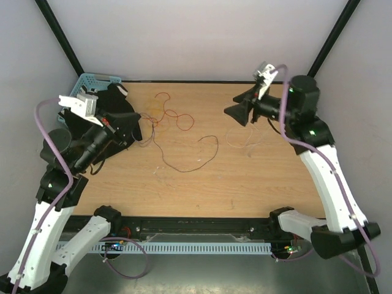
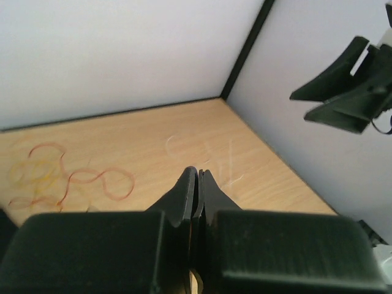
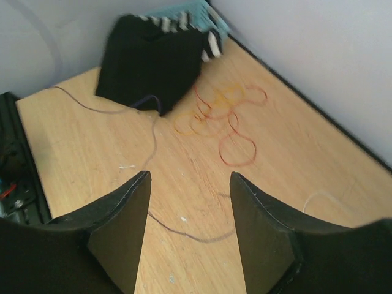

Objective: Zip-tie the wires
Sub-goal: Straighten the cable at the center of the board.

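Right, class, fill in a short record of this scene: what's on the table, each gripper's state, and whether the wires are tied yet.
left gripper: shut, raised over the left side
right gripper: open, raised, holding nothing
red wire: loose tangle towards the back of the table
dark wire: loose curve, mid-table
basket: back-left corner
tying: not yet done

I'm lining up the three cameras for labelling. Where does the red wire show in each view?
Top external: the red wire lies left of centre, on the far half of the table.
Left wrist: lower left, left of the left gripper.
Right wrist: upper middle, beyond the right gripper.
Shared landmark: the yellow wire tangled with it.
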{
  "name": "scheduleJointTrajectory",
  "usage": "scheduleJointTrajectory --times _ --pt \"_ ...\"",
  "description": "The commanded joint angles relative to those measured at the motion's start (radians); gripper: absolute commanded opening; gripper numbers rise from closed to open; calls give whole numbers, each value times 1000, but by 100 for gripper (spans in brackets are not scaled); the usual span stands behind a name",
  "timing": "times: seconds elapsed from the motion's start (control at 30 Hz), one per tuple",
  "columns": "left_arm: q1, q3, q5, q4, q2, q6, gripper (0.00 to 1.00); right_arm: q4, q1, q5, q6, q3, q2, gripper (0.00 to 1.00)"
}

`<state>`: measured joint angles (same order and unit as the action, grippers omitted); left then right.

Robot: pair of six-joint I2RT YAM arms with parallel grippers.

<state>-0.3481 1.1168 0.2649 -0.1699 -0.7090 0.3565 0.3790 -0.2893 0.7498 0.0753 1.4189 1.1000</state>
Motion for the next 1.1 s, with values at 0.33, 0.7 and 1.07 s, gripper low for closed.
scheduleJointTrajectory --times 0.33,0.7,1.07 --pt "6 -297 -294 -218 129 6 0 -138 -166 -539 -228 -92 582 67" --pt "9 -308 -297 -218 103 -14 0 -157 -173 -616 -269 -81 797 61" --pt "9 -306 -302 -218 110 -26 0 -172 -192 -559 -275 -71 892 31"
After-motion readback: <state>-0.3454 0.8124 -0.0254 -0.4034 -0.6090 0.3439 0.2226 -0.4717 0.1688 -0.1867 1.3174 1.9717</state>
